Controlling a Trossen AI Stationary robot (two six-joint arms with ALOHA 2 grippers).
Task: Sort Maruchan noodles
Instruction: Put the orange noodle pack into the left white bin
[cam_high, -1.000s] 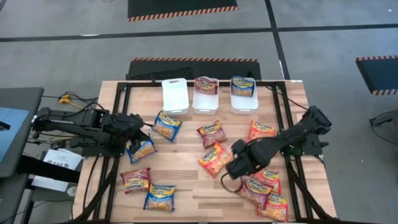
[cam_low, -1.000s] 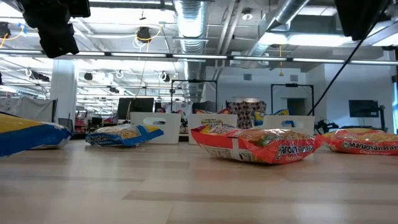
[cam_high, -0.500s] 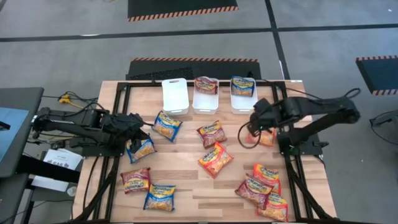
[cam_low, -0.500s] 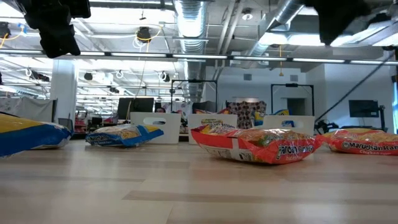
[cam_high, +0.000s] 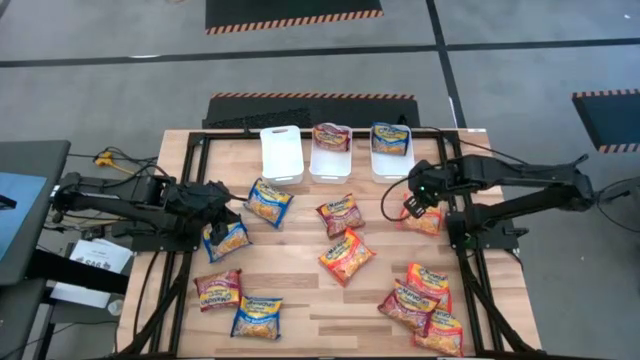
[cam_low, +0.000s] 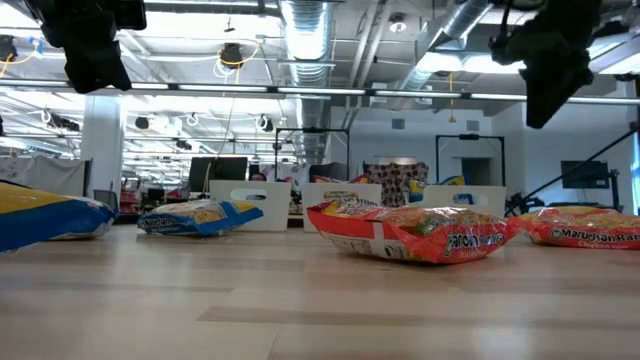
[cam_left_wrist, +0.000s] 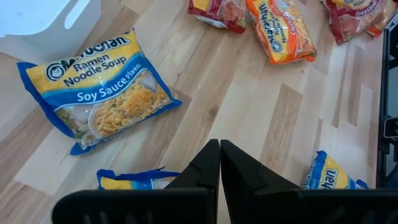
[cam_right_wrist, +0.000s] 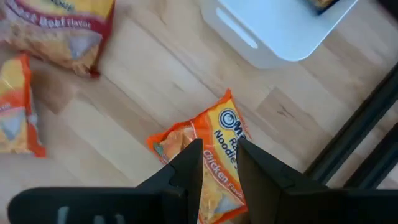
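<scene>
Maruchan noodle packets lie flat on the wooden table. My right gripper (cam_high: 411, 198) hangs open above an orange chicken packet (cam_right_wrist: 214, 140) near the right bin. Its fingers stand over the packet without touching it, and the low view shows the gripper (cam_low: 543, 95) high up with nothing in it. My left gripper (cam_left_wrist: 219, 158) is shut and raised at the table's left, above a blue packet (cam_high: 228, 239). A blue soy sauce packet (cam_left_wrist: 99, 93) lies beyond it. A dark red packet (cam_high: 340, 214) and an orange one (cam_high: 346, 254) lie mid-table.
Three white bins (cam_high: 281, 153) stand in a row at the far edge; the middle one (cam_high: 331, 160) holds a dark red packet and the right one (cam_high: 392, 162) a blue one. More packets lie near left (cam_high: 218, 289) and clustered near right (cam_high: 415, 302).
My right gripper has swung from the orange packet at mid-table toward the far edge and a little right, to above the orange packet by the right bin, turning as it went. It carried nothing. No packet has moved.
</scene>
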